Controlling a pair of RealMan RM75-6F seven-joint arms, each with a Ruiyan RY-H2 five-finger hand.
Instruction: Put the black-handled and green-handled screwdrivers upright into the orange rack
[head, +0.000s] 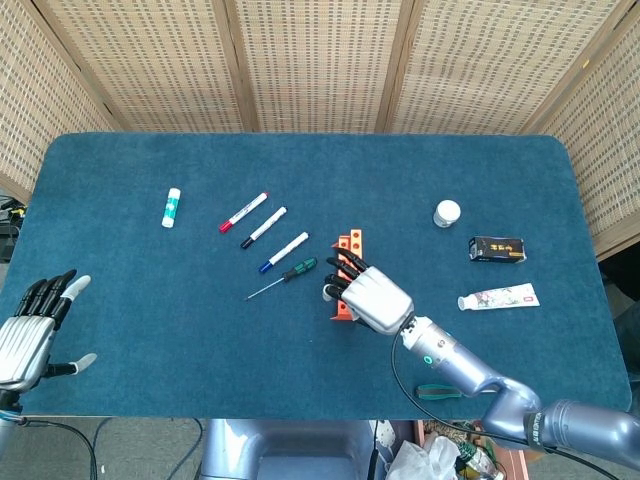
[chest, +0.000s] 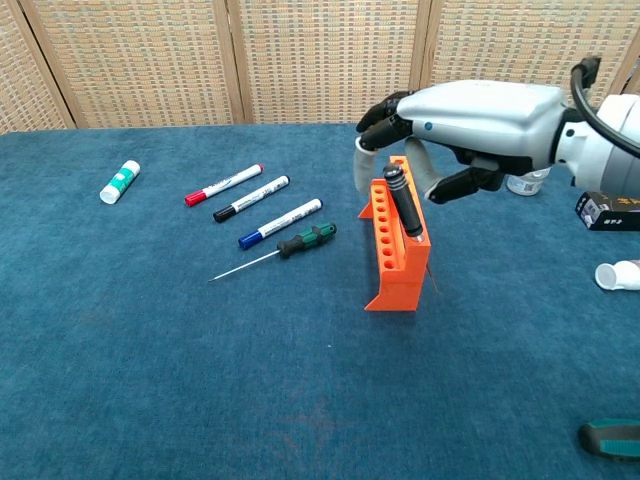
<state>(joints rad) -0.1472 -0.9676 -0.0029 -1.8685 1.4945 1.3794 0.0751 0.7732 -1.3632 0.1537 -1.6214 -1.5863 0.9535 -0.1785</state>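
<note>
The orange rack (chest: 395, 272) stands mid-table, and its far end shows in the head view (head: 349, 241). The black-handled screwdriver (chest: 402, 203) stands in the rack, leaning slightly. My right hand (chest: 470, 115) hovers just over and behind it with thumb and fingers spread to either side, gripping nothing. From the head view this hand (head: 373, 298) covers most of the rack. The green-handled screwdriver (chest: 307, 239) lies flat on the cloth left of the rack (head: 298, 269). My left hand (head: 30, 335) hangs open at the table's near-left edge.
Three markers (head: 264, 227) lie beyond the green screwdriver, with a glue stick (head: 171, 207) further left. A white jar (head: 447, 213), a black box (head: 497, 248) and a tube (head: 498, 298) sit to the right. A green-black tool (chest: 611, 437) lies at the front right.
</note>
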